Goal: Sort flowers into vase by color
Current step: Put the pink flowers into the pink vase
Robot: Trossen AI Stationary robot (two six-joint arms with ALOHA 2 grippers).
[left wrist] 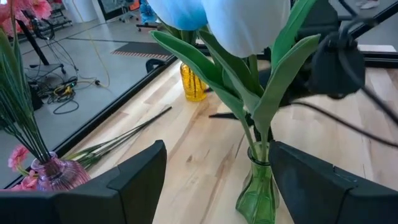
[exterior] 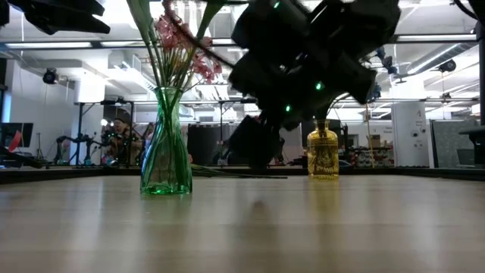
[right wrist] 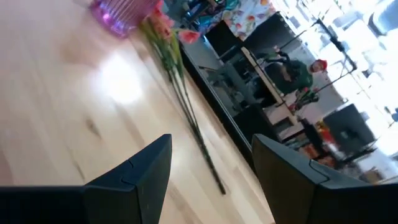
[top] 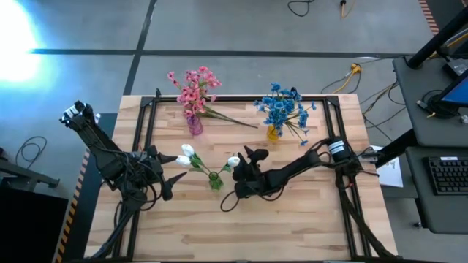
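Three glass vases are seen on the wooden table [top: 292, 219]: a purple vase [top: 194, 126] with pink flowers [top: 194, 88] at upper centre of the high view, a yellow vase [top: 273, 133] with blue flowers [top: 284, 108] to its right, and a green vase [top: 216, 181] with white flowers [top: 189, 155] in the middle. One pink sprig [top: 230, 118] is left lying flat on the wood between the purple and yellow vases.

The left gripper [top: 175, 177] is parked just left of the green vase, fingers spread wide, nothing held. The right gripper [top: 243, 166] is hovering just right of it, fingers apart and empty.

The sprig is judged feather-light, with a thin wiry stem that would probably flex and roll, and soft blossoms easily crushed. It should be pinched mid-stem, well clear of the blossoms. The vases are narrow-necked, slick and likely tippy
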